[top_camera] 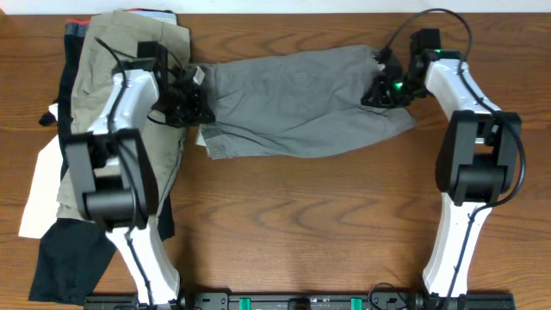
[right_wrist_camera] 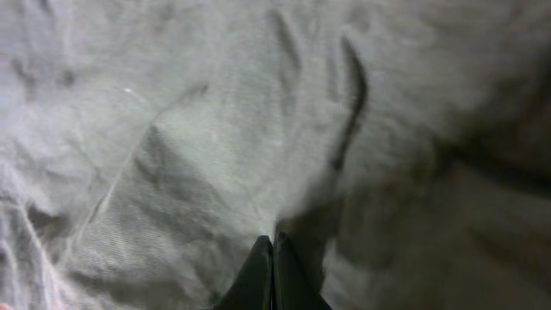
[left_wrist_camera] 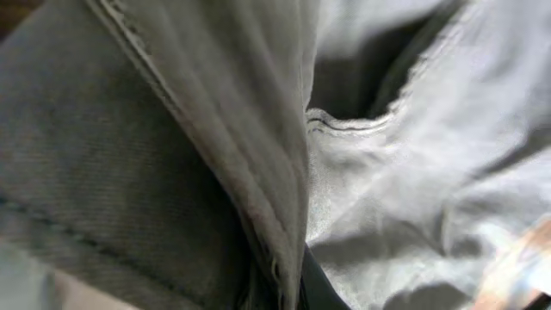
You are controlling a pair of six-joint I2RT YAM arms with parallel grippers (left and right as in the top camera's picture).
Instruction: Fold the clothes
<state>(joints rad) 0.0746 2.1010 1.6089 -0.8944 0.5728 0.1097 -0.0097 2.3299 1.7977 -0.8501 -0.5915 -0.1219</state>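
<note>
The grey shorts [top_camera: 293, 103] lie spread across the wooden table, stretched between my two grippers. My left gripper [top_camera: 191, 99] is at their left end. In the left wrist view a stitched edge of the grey shorts [left_wrist_camera: 172, 155] runs down into the jaws [left_wrist_camera: 284, 288], which are shut on it. My right gripper [top_camera: 383, 86] is at the middle of the shorts' right end. In the right wrist view its dark fingers [right_wrist_camera: 274, 250] are pressed together with their tips in the wrinkled grey cloth [right_wrist_camera: 172, 155].
A pile of other clothes lies at the left: khaki-tan shorts [top_camera: 103, 60], a white garment [top_camera: 39, 194] and a black garment [top_camera: 65, 258]. Bare wooden table [top_camera: 310, 215] lies in front of the shorts.
</note>
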